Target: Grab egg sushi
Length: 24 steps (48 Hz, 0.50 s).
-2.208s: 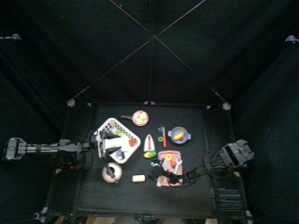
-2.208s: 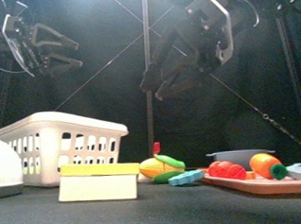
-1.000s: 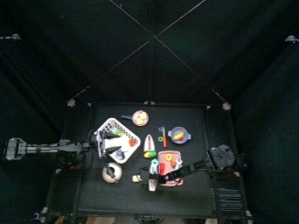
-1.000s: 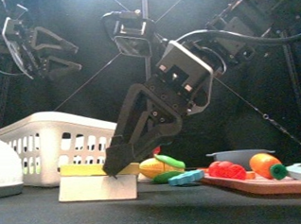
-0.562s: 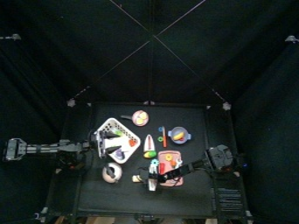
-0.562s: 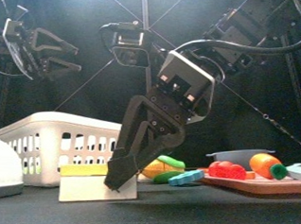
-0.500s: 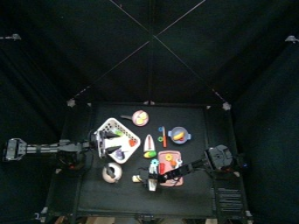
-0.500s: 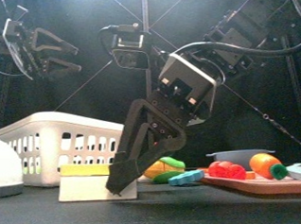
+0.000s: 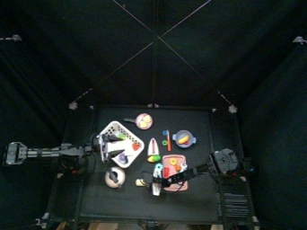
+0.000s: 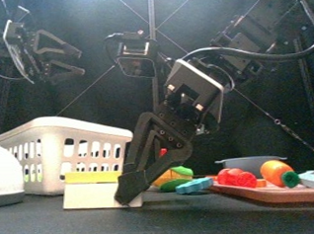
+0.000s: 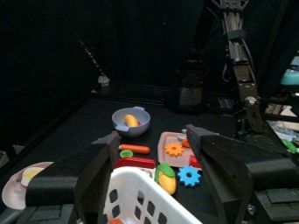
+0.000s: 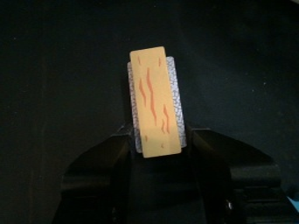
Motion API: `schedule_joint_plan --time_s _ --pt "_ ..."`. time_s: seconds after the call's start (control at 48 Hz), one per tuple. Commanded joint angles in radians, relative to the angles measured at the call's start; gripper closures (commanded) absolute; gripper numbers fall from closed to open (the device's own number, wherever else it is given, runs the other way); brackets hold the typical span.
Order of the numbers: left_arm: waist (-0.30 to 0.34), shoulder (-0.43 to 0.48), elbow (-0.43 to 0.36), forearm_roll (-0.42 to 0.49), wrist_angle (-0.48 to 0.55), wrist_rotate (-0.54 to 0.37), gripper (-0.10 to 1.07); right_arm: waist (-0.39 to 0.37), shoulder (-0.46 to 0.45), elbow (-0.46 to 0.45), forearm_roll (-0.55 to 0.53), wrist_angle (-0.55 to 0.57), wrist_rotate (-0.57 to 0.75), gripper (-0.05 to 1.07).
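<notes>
The egg sushi (image 10: 101, 188) is a pale-yellow slab on a white block, lying on the table near the front edge. It also shows in the top view (image 9: 143, 182) and in the right wrist view (image 12: 153, 99). My right gripper (image 10: 134, 192) hangs down right beside it. In the right wrist view my right gripper (image 12: 163, 156) is open, with one jaw on each side of the sushi's near end. My left gripper (image 10: 51, 53) is high at the left, open and empty, above the white basket (image 11: 138, 194).
The white basket (image 10: 64, 149) stands behind the sushi at left. A tray (image 10: 275, 193) with red and orange foods is at right. A green-and-yellow vegetable (image 10: 174, 171) lies mid-table. A blue bowl (image 9: 182, 138) and a plate (image 9: 144, 120) are farther back.
My right gripper has swung in from high on the right and come down to the egg sushi, sinking a little more in the last half second. The left arm has not moved.
</notes>
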State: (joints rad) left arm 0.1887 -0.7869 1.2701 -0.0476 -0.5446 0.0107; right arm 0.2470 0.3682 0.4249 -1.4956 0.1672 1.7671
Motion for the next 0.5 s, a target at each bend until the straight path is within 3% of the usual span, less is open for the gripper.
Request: schedule_joint_plan --time_s 0.0,0.146,0.479 --pt "0.002 0.002 -0.011 -0.002 -0.005 -0.002 0.02 -0.009 -0.074 0.002 0.002 -0.002 0.003 0.5" --pt "0.002 0.002 -0.011 -0.002 -0.003 -0.002 0.02 -0.006 -0.117 0.025 0.002 0.003 0.006 0.51" --pt "0.002 0.002 -0.009 -0.009 -0.003 -0.002 0.02 -0.008 -0.118 0.026 -0.003 0.006 0.006 0.51"
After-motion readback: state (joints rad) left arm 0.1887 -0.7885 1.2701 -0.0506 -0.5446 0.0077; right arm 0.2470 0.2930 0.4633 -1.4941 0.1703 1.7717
